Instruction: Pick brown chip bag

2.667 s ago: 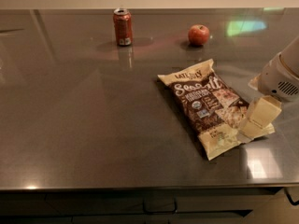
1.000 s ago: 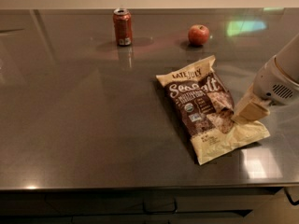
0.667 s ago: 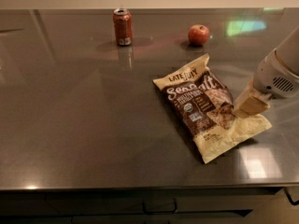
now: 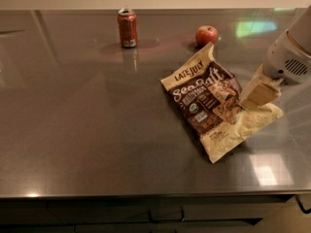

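The brown chip bag (image 4: pixel 204 101) lies at the right of the steel table (image 4: pixel 87 130). It has a dark brown middle, cream ends and white "Sea Salt" lettering. My gripper (image 4: pixel 255 97) comes in from the right edge of the camera view and is shut on the bag's right side, over the pictured chips. The bag's far cream end is tilted up off the table, and its near cream end is also lifting at its right corner.
A red soda can (image 4: pixel 127 28) stands upright at the back of the table, left of centre. A red apple (image 4: pixel 206 34) sits at the back, just beyond the bag's raised end. The table's front edge runs along the bottom.
My gripper has closed on the bag's right side and moved up and slightly left. The bag has shifted with it and its far end has risen. The can and apple have not moved.
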Action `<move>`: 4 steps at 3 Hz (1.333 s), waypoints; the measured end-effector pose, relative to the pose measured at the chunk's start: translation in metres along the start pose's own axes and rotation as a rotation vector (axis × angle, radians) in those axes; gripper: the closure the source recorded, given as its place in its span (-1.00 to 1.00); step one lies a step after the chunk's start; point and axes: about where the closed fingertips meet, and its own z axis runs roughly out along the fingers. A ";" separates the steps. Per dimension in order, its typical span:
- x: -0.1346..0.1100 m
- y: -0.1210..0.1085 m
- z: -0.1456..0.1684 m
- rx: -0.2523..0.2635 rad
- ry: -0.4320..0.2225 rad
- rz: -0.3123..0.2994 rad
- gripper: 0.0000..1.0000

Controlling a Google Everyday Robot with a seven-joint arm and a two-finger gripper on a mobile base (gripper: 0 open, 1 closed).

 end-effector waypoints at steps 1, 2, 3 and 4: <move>-0.019 -0.002 -0.023 -0.009 -0.036 -0.032 1.00; -0.036 -0.004 -0.044 -0.013 -0.082 -0.067 1.00; -0.054 -0.004 -0.067 -0.002 -0.126 -0.117 1.00; -0.073 -0.002 -0.093 0.013 -0.182 -0.164 1.00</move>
